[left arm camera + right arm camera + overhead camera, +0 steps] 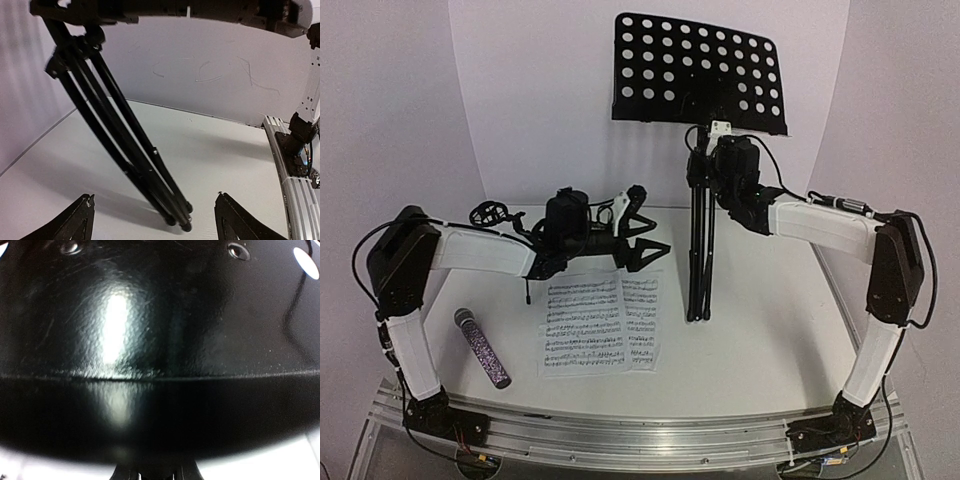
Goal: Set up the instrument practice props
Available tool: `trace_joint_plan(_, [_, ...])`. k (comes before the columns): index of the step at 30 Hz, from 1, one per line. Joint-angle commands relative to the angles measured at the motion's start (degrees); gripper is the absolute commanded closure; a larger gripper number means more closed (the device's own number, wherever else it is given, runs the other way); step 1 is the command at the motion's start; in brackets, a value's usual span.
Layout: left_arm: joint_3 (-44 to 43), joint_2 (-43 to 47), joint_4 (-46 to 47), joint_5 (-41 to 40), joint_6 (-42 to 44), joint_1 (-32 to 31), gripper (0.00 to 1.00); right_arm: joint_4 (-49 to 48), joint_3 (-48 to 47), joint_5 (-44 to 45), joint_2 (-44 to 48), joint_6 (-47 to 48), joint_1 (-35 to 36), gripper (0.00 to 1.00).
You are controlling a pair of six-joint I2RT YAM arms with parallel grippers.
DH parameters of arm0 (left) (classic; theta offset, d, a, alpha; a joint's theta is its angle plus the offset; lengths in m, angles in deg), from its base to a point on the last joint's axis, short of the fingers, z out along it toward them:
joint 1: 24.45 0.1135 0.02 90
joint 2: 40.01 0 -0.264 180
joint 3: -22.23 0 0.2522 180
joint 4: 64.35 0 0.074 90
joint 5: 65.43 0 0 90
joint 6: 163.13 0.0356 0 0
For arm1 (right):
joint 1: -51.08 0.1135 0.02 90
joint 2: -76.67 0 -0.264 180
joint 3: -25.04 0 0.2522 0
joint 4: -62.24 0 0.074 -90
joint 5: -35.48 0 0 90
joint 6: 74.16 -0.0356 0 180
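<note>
my right gripper [719,135] is pinched narrow on the post of the black perforated-tray tripod music stand [695,70], just under the tray. i judge that alone holds it upright, since its legs [150,170] are folded together. my left gripper [155,197] gapes wide near the feet, placed to spread them. white sheet-music pages [600,322] and the purple glitter microphone [482,347] lie on the white table [760,330].
</note>
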Motion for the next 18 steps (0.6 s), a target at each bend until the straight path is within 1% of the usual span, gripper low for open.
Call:
trace_joint_plan(1, [-9.7,-8.1,7.1,-4.8,-1.5,-1.9,0.16,-30.0,-8.4,4.3,2.3,9.0,1.5,1.0])
trace_joint_plan(4, [-17.6,-14.4,5.4,-8.2,-3.4,-2.2,0.22,-33.0,-8.9,4.0,1.2,10.6,2.4,1.0])
trace_joint_plan(6, [-20.8,-16.7,7.4,-8.1,-0.8,-2.8,0.25,-34.4,-8.4,4.1,1.1,10.8,2.7,1.0])
trace_joint_plan(8, [-23.5,-18.7,7.6,-10.2,-0.6,-3.0,0.33,-34.8,-7.2,4.0,1.7,10.3,2.7,1.0])
trace_joint_plan(9, [-24.6,-19.5,7.1,-11.9,-0.7,-2.9,0.39,-34.9,-6.6,3.7,1.9,10.7,2.7,1.0])
trace_joint_plan(11, [-25.1,-20.1,6.9,-14.7,0.0,-2.9,0.49,-34.9,-5.6,2.9,2.2,11.7,2.7,1.0])
trace_joint_plan(12, [-25.0,-20.4,7.1,-15.2,0.6,-2.8,0.52,-34.9,-4.9,2.5,2.3,12.3,2.7,1.0])
trace_joint_plan(15, [-26.0,-21.4,7.2,-15.4,1.1,-2.5,0.52,-36.0,-2.7,2.7,3.0,12.2,2.7,1.0])
trace_joint_plan(18, [-29.9,-23.8,6.4,-15.7,1.0,-2.3,0.49,-37.2,-1.8,2.6,3.2,11.5,2.9,1.0])
